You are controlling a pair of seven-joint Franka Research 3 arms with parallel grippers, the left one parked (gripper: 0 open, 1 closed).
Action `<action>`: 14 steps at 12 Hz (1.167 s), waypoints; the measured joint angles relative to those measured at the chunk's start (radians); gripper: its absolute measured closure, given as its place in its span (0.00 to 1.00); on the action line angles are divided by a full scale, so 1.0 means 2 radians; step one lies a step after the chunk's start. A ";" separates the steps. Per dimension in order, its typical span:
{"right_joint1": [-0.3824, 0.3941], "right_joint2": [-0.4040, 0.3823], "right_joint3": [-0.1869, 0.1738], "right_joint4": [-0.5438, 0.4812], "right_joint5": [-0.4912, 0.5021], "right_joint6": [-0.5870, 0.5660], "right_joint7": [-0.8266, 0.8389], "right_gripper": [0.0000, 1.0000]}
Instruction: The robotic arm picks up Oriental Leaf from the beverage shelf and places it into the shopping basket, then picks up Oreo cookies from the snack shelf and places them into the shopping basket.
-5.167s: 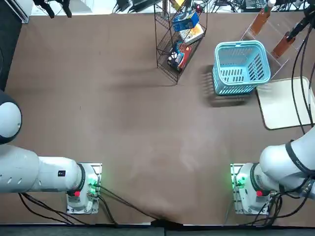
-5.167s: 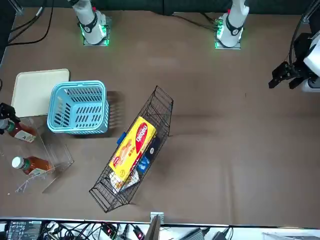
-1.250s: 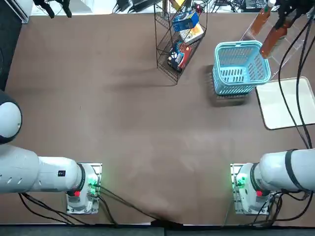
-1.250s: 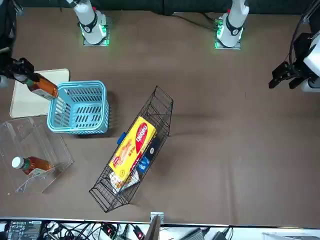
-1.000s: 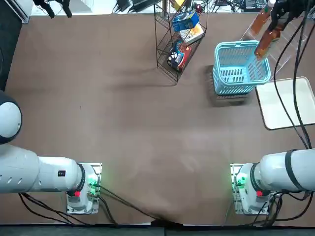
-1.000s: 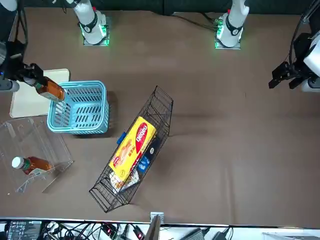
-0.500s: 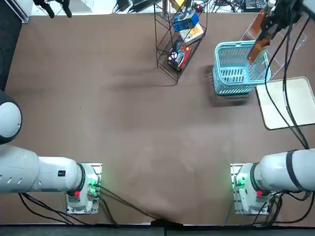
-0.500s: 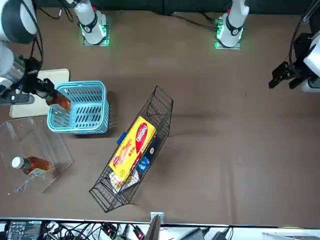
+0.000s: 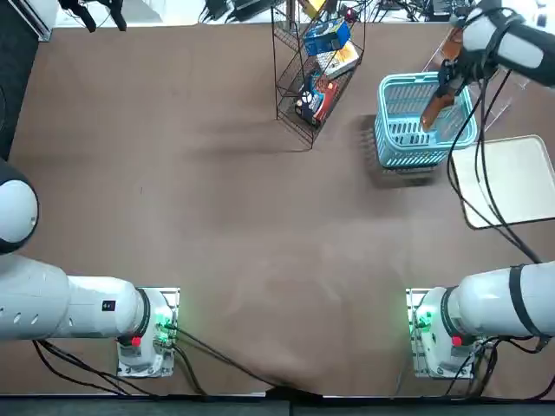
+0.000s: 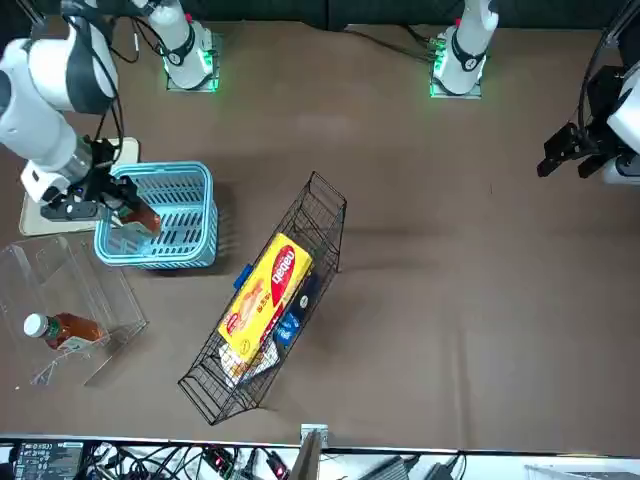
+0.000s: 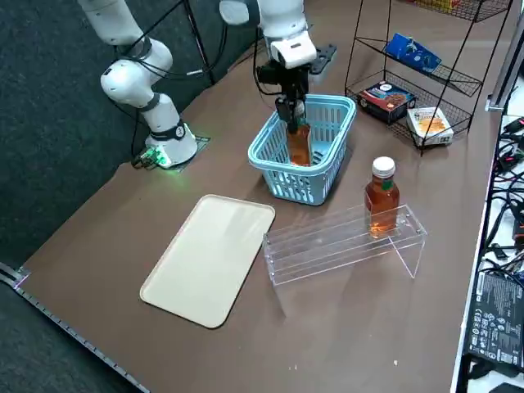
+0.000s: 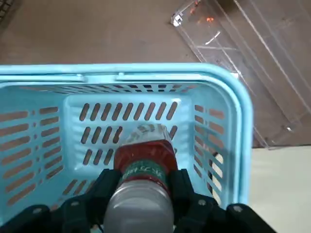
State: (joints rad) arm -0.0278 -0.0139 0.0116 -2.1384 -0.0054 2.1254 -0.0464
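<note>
The hand point(image 12: 141, 194) grips the tea bottle point(image 11: 298, 144) near its cap, hanging it upright, seemingly just inside the basket point(image 11: 334, 112), ready to release.

I see slotted plastic shopping basket point(image 11: 315, 176), light turquoise, smooth, slight sheen. Oriental Leaf point(image 12: 143, 162): clear glossy plastic, paper-like label band. Beverage shelf point(image 11: 344, 241) clear glossy acrylic. Snack shelf point(image 9: 299, 78) thin black wire, metal-looking. Tray point(image 11: 211, 258) matt cream plastic. Table point(image 9: 217, 217) matt brown, cloth-like. Right gripper point(image 12: 141, 196) matt black plastic.
</note>
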 joint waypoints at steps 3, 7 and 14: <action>0.002 0.007 0.000 -0.040 -0.003 0.058 0.003 0.44; 0.002 0.029 0.000 -0.052 -0.006 0.083 0.003 0.44; 0.002 0.051 -0.001 -0.051 -0.007 0.096 0.005 0.44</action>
State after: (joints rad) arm -0.0237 0.0872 0.0098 -2.2411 -0.0187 2.3181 -0.0365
